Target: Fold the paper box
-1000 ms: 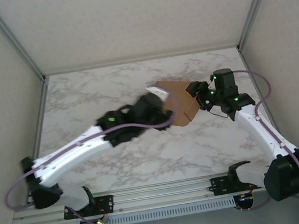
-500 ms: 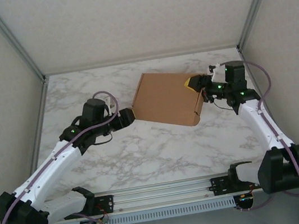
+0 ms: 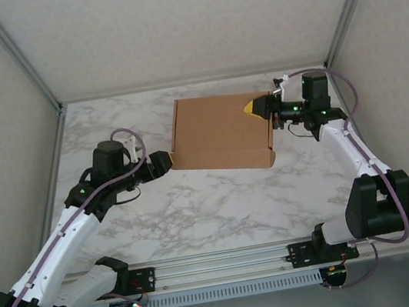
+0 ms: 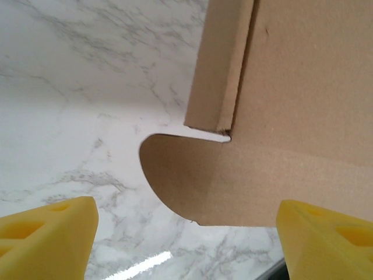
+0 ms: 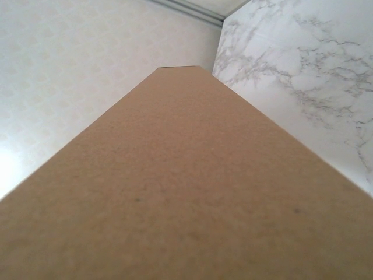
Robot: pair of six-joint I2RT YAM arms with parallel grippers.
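The paper box [image 3: 220, 131] is seen held up above the marble table [image 3: 198, 209], past centre — its right edge is pinched by the right gripper [image 3: 253, 107]. The left gripper [image 3: 164, 163] is spread wide just beside its left edge — nothing is gripped.

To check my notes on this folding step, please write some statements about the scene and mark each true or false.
1. The box is brown cardboard. True.
2. The left gripper is closed on the box. False: its jaws are open near the box's left corner.
3. The right gripper holds the box's right edge. True.
4. The table is plain wood. False: it has a white marble pattern.
5. A rounded flap sticks out beside the left gripper. True.
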